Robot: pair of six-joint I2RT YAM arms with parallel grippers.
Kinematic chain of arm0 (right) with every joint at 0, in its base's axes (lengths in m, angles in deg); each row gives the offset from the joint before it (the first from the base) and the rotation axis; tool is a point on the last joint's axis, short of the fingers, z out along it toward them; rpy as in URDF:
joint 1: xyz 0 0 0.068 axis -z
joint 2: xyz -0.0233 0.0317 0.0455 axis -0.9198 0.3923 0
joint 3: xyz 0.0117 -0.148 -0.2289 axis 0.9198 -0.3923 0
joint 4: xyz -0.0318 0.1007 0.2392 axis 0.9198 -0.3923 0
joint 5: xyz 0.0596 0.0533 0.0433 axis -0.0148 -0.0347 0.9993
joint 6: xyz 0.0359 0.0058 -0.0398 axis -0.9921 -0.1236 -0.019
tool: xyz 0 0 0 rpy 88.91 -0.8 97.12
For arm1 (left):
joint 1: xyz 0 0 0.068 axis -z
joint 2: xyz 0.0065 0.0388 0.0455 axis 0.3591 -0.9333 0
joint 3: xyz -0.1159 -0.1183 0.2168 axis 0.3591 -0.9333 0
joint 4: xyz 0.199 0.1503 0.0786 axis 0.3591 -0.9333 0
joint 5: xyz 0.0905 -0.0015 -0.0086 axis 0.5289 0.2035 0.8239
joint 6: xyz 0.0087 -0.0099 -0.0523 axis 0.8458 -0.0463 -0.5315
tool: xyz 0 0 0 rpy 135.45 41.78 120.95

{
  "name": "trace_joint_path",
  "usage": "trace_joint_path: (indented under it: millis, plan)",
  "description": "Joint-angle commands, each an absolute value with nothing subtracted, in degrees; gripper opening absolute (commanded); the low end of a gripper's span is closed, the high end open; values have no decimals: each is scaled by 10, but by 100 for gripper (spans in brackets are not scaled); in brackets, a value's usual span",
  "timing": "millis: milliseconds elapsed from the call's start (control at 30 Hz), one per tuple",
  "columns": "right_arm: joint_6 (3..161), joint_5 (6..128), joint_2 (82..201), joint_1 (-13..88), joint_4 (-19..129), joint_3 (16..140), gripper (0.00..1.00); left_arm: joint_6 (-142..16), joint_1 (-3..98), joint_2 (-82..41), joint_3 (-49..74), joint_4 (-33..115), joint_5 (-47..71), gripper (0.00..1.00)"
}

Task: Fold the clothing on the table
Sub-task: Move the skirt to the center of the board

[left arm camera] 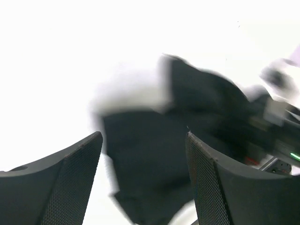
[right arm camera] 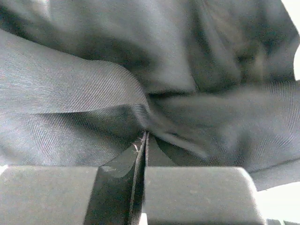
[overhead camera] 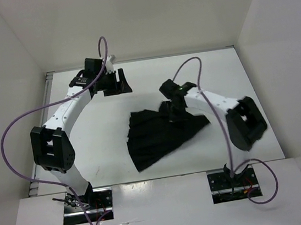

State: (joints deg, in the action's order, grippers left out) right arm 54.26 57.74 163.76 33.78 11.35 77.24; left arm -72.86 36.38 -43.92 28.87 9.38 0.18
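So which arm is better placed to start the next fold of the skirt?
Right. The right gripper is shut on the far edge of the skirt, fabric bunched at its tips. The left gripper stands open over the bare table, off the cloth.

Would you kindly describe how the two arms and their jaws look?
Both arms, left arm and right arm, have white links and bulky black joints. A purple cable loops along each, down to black base plates. The jaws are black with finely gridded inner faces; a green light glows near the right wrist.
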Motion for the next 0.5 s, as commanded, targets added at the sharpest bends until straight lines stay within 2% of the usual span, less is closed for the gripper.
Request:
trace_joint_path:
  millis: [0,33,67,100,267,367,400,467]
  plan:
    - [508,513,1490,344,-54,743,2,-727,362,-433,280,107,-6,79]
    - [493,499,1464,344,-74,748,16,-732,362,-438,280,113,-12,79]
    - [493,475,1457,349,-88,758,37,-732,362,-451,285,113,-12,79]
    - [493,470,1457,356,-96,782,51,-737,362,-459,285,113,-19,79]
    - [466,428,1458,396,-96,814,59,-737,374,-494,322,113,-38,79]
    - [460,441,1458,411,-92,790,59,-737,379,-506,322,119,-68,79]
    - [460,463,1458,411,-87,765,56,-737,384,-511,328,119,-77,79]
    - [460,507,1464,411,-72,738,37,-737,391,-524,335,113,-83,77]
